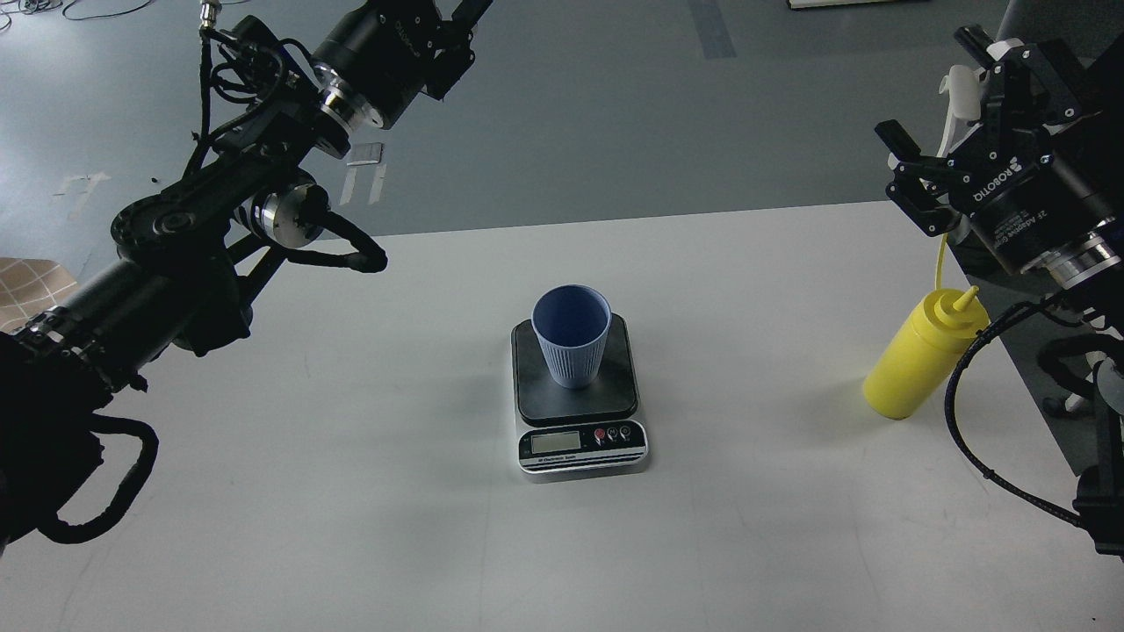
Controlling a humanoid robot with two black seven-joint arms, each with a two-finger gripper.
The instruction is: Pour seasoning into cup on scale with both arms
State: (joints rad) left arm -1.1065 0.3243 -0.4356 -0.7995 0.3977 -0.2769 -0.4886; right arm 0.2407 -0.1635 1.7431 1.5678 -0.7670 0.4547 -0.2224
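Seasoning first: the yellow squeeze bottle (922,355) stands upright on the white bench (351,491), well off to the right of the scale (580,399) and near the bench's right edge, its pointed nozzle up and a thin yellow tether rising behind it. No label shows on the bottle. Cup (571,335) sits upright on the scale's dark weighing plate, toward the back, mouth open. On the scale's silver front there's an LCD window, small round buttons to its right, and a line of print below that's too small to read. Right claw (940,132) hangs above and just behind the bottle, not touching it, fingers spread apart; "ROBOTIQ" reads in white on its body, with "2F Adaptive" on the collar. Left claw (461,31) is up and left of the scale, high over the floor and cut by the top edge; I cannot tell how its fingers stand.
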